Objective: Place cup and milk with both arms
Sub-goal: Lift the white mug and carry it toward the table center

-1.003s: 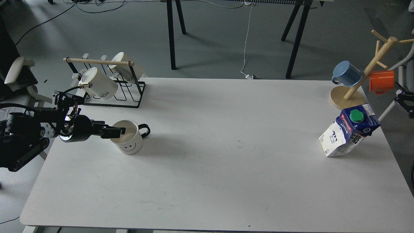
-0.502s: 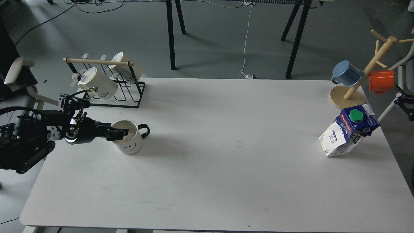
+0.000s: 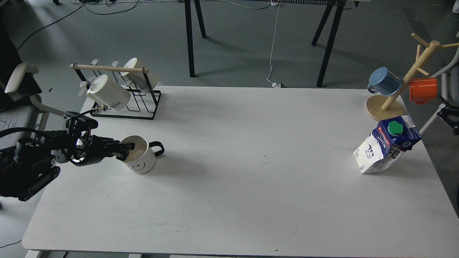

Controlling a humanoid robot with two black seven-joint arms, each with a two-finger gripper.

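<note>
The cup (image 3: 140, 162), a white mug with a black handle and a smiley face, stands on the left part of the white table (image 3: 251, 186), its handle pointing right. My left gripper (image 3: 124, 150) comes in from the left and is shut on the cup's left rim, one finger inside and one outside. The milk (image 3: 385, 145), a blue-and-white carton with a green cap, stands tilted near the table's right edge. A dark part of my right gripper (image 3: 446, 115) shows at the right edge, above and right of the milk and apart from it; its fingers cannot be told apart.
A black wire rack (image 3: 123, 95) with two cream mugs stands at the back left, just behind my left arm. A wooden mug tree (image 3: 398, 93) with a blue mug (image 3: 383, 81) and an orange mug (image 3: 423, 90) stands at the back right, behind the milk.
My left gripper has drawn slightly back to the left and down, and the cup has shifted a little left with it. The milk has not moved.
</note>
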